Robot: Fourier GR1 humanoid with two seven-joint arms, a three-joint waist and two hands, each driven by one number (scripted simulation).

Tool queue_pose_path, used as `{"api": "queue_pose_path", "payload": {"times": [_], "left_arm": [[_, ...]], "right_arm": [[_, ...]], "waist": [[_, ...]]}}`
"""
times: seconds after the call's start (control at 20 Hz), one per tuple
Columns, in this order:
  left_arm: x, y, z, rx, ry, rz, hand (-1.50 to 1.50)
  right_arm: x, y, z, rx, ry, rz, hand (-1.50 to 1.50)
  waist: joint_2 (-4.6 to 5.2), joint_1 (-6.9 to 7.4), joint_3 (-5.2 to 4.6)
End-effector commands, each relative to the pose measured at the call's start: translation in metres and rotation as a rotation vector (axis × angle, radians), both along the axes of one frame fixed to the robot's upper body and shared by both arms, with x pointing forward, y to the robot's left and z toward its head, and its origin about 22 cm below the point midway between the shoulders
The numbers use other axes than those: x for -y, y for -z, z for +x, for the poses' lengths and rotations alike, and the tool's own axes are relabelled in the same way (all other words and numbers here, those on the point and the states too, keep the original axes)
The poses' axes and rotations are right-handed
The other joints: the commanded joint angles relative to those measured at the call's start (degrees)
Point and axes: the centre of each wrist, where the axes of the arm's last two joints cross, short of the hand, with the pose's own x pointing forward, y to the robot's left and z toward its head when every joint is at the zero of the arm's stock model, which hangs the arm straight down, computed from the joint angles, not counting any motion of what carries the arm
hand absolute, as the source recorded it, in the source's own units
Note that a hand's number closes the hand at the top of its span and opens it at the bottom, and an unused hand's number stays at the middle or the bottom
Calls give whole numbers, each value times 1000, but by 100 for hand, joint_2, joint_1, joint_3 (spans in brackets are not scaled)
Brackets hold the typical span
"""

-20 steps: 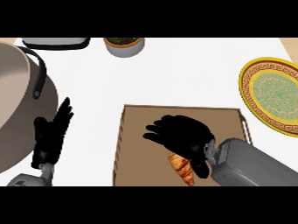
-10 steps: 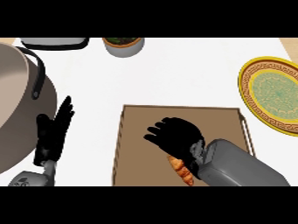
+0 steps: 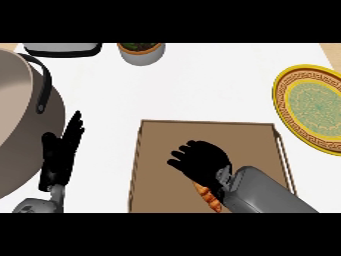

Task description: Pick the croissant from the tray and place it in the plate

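Right hand (image 3: 201, 161) curled over croissant (image 3: 207, 195)

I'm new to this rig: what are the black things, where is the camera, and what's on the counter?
The camera sits at the robot's head and looks steeply down at a white counter. The two black shapes are the robot's hands on grey forearms. The left hand rests open near the left edge, beside a large grey pot. The right hand is over a brown tray, fingers curled, right above the croissant, of which only an orange end shows; whether it is gripped I cannot tell. A yellow and green plate lies to the right, holding nothing. At the top stand a potted plant and a dark-rimmed container.
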Motion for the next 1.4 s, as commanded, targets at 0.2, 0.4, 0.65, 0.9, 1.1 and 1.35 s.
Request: {"api": "queue_pose_path", "payload": {"times": [0.2, 0.4, 0.65, 0.9, 1.1, 1.35], "left_arm": [[10, -9, 2, 2, 7, -1, 0], [-10, -24, -5, -1, 33, 2, 0], [4, 1, -4, 6, 4, -15, 0], [5, -8, -13, 0, 0, -18, 0], [-15, -9, 3, 2, 4, -5, 0], [4, 3, 13, -4, -11, -7, 0]], "right_arm": [[6, 16, -4, -18, 15, 1, -150], [12, 33, 8, -14, 29, -36, -150], [28, 31, 6, 19, -46, -38, 150], [0, 24, 6, 58, -95, 13, 150], [1, 29, 4, 118, -126, 46, 150], [13, 8, 12, 355, -74, 192, 150]], "waist": [[-1, -8, 1], [-2, 20, 2], [1, -6, 1], [-4, 3, 1], [-1, -7, 0], [1, -64, 0]]}}
